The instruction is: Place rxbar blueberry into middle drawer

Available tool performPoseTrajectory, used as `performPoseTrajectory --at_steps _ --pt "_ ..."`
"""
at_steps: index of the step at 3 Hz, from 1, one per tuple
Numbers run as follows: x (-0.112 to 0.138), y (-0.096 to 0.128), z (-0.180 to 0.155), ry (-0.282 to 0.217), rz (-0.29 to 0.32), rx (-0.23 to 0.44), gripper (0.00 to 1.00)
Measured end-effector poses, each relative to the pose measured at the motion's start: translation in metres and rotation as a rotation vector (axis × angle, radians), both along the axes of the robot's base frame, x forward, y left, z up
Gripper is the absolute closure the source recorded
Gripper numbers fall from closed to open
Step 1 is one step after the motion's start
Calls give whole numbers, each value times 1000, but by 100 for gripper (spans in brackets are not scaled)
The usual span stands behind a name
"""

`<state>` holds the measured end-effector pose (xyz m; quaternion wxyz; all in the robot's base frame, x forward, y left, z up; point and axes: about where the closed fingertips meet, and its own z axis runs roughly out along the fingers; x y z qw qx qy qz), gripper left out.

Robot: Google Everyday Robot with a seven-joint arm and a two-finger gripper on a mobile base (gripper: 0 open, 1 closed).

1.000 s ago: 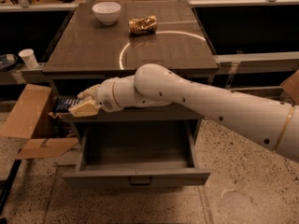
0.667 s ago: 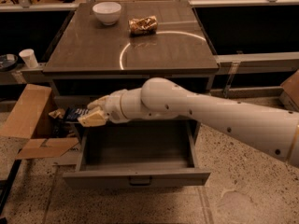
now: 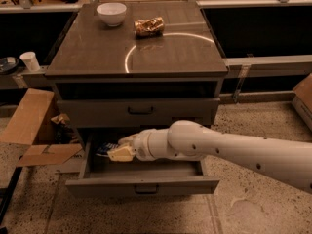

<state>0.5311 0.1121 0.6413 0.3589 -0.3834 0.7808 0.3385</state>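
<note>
The middle drawer (image 3: 141, 185) is pulled open at the bottom of the cabinet and shows its grey tray interior. My gripper (image 3: 116, 150) reaches in from the right and sits just above the drawer's left part. It is shut on the rxbar blueberry (image 3: 106, 148), a dark blue bar that sticks out to the left of the fingers (image 3: 122, 154) over the tray's left end. The white arm hides much of the drawer's inside.
A closed grey drawer (image 3: 140, 112) with a taller front sits above the open one. A white bowl (image 3: 111, 12) and a tan-brown can lie on the cabinet top. An open cardboard box (image 3: 34, 126) and a white cup (image 3: 30, 61) stand at the left.
My gripper has moved down and to the right with the blue bar, from beside the cabinet's left edge into the open drawer.
</note>
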Motion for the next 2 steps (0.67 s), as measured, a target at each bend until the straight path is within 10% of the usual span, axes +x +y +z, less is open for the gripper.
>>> performPoseTrajectory --at_steps 2 --pt "15 -44 -79 140 -72 -32 100"
